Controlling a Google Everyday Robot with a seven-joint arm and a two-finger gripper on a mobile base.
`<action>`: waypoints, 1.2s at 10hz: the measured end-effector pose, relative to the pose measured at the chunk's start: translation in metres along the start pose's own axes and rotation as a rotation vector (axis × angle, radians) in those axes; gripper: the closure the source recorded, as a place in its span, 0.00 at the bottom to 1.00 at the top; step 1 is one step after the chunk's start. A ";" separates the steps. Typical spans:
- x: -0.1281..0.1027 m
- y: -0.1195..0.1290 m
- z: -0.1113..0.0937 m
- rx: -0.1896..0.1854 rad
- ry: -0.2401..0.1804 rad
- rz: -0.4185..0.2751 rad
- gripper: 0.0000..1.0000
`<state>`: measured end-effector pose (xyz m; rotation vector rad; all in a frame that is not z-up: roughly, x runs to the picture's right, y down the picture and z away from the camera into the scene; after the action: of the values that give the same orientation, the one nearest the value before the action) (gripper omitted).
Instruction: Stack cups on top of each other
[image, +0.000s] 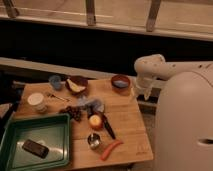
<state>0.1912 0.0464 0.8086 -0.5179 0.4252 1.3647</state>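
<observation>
1. Stacking is not begun: the blue cup (55, 81) and the white cup (36, 100) are set apart on the table (125, 127).
2. The gripper (142, 93) is held open and empty at the table's right edge, well apart from both.

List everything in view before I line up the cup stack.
blue cup: one, light blue, table's far-left corner
white cup: one, cream, left edge, nearer than the blue cup
dark bowl: one, brown, right of the blue cup, something yellow inside
red bowl: one, reddish, blue inside, far right
metal cup: one, shiny, near edge
tray: one, green, near left, dark block inside
orange fruit: one, centre
grapes: one bunch, dark, left of centre
black tool: one, right of the fruit
red stick-like item: one, near edge
table: one, wood
gripper: one, white, open, empty, off the table's right edge beside the red bowl
</observation>
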 end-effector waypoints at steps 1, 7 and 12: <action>-0.012 0.026 -0.006 0.006 -0.018 -0.057 0.40; -0.061 0.182 -0.054 -0.002 -0.158 -0.333 0.40; -0.066 0.203 -0.062 -0.010 -0.182 -0.360 0.40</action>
<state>-0.0190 -0.0174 0.7749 -0.4488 0.1652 1.0555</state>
